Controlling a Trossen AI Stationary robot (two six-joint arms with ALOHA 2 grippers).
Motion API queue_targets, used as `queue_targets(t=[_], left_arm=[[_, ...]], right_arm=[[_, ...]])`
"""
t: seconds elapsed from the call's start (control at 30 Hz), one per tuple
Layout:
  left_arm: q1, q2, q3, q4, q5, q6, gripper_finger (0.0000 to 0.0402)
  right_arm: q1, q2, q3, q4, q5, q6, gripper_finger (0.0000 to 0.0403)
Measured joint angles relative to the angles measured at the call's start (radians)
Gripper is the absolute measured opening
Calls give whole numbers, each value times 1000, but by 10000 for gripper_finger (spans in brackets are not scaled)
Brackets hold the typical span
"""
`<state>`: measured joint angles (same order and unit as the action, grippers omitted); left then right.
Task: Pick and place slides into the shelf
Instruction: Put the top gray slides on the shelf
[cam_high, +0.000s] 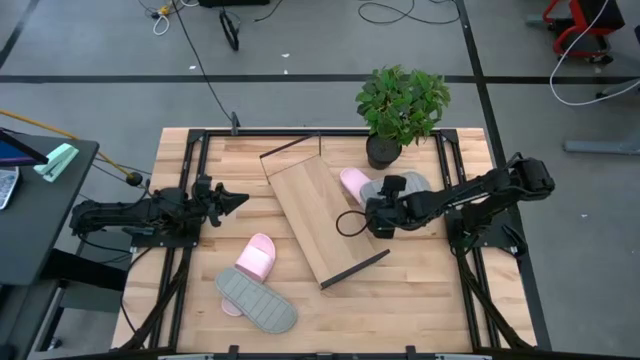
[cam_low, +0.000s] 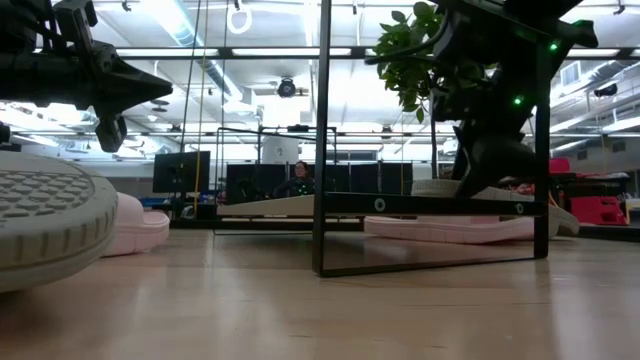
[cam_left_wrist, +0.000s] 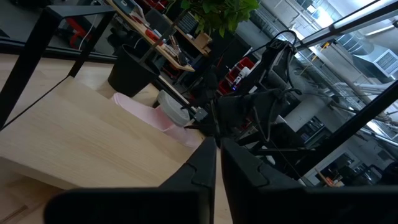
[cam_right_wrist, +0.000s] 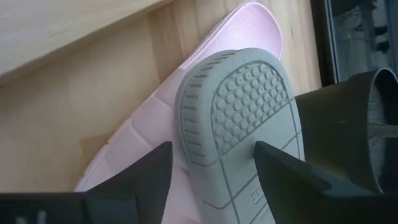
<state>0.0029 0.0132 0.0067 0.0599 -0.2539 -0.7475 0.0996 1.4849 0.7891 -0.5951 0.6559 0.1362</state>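
The shelf (cam_high: 320, 215), a light-wood board with black end frames, lies slantwise mid-table. Right of it a grey slide (cam_right_wrist: 242, 112) lies sole up, partly on a pale pink slide (cam_right_wrist: 186, 118). My right gripper (cam_right_wrist: 214, 180) slants down over the grey slide, open, with one finger on either long side of its sole. In the high view this gripper (cam_high: 378, 210) hides most of that pair. Another pink slide (cam_high: 255, 258) and a grey one, sole up (cam_high: 255, 300), lie near the front left. My left gripper (cam_high: 235, 200) hovers shut at the left, holding nothing. My right gripper comes at the grey slide from above, slanting down, with its fingers (cam_right_wrist: 280, 168) astride the ribbed sole (cam_right_wrist: 249, 99) near one end. Whether the fingers touch the slide's sides I cannot tell. The slide rests on the pink slide and the table.
A potted plant (cam_high: 400, 110) stands just behind the right-hand pair of slides. The shelf's black end frame (cam_low: 325, 140) rises upright in the low view. Bare tabletop (cam_high: 420, 290) lies at the front right.
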Motion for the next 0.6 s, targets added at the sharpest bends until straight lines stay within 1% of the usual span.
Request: queue_targets(t=[0.17, 0.27, 0.37, 0.53, 0.6], left_arm=[[0, 0, 0, 0, 0, 0, 29], [0, 0, 0, 0, 0, 1, 24], [0, 0, 0, -1, 0, 1, 21], [0, 0, 0, 0, 0, 2, 25], [0, 0, 0, -1, 0, 2, 28]], right_arm=[[-8, 0, 0, 3, -4, 27, 216], [-24, 0, 0, 7, -34, 50, 199], [-38, -1, 0, 7, -47, 68, 158], [-47, -1, 1, 7, -71, 69, 65], [-47, -2, 1, 6, -85, 69, 41]])
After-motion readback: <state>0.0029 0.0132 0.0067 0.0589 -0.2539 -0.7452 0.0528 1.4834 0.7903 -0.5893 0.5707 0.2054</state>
